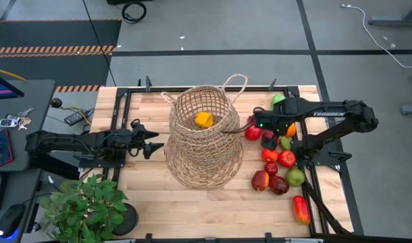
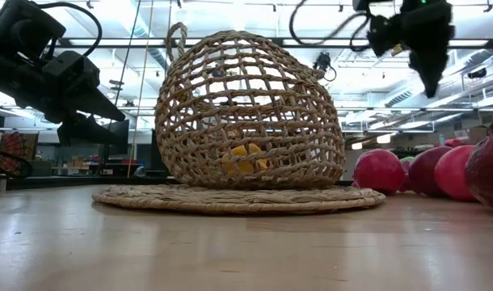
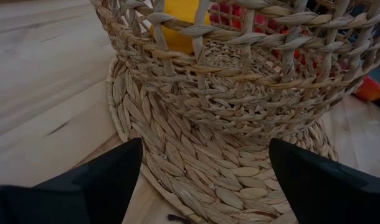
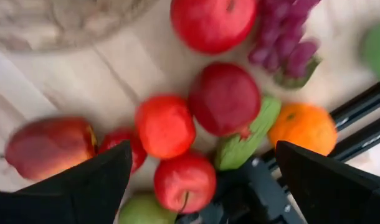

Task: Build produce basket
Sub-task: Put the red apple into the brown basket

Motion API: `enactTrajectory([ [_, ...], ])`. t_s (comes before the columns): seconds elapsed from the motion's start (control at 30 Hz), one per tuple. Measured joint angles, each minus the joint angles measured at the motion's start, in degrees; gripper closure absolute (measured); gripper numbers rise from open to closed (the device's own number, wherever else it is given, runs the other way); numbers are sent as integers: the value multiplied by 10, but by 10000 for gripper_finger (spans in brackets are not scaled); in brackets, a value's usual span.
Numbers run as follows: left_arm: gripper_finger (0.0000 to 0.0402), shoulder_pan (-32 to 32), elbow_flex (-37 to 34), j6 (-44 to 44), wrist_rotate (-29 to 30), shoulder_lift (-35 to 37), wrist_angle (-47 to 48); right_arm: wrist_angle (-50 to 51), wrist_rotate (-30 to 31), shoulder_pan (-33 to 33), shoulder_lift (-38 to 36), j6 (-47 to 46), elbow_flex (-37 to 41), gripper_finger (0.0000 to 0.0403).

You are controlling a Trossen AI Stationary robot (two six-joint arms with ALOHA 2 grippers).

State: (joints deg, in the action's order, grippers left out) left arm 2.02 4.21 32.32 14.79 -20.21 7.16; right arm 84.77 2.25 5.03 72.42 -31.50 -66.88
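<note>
The right gripper (image 1: 268,134), jaws spread and empty, hangs over the produce (image 1: 279,169) beside the basket (image 1: 204,135). Those look like light, hard, slick toys (probably plastic); best pinched across the middle.

grey floor (image 1: 213,27), wooden table (image 1: 192,202), ceiling lights (image 2: 489,101)

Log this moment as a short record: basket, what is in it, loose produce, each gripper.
basket: wicker basket at the table's middle, on a woven mat
inside: one yellow piece
loose produce: heap of produce on the table, on the basket's right-arm side
left gripper: open, beside the basket, holding nothing
right gripper: open, above the heap, holding nothing
</note>
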Motion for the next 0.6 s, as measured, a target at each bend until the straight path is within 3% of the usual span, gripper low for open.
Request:
enactTrajectory([
  [0.23, 44, 0, 0, 0, 0, 0, 0, -10, -34, -36, 0, -44, 43, 5],
  [0.6, 45, 0, 0, 0, 0, 0, 0, -124, -69, -43, 0, -148, 145, 5],
])
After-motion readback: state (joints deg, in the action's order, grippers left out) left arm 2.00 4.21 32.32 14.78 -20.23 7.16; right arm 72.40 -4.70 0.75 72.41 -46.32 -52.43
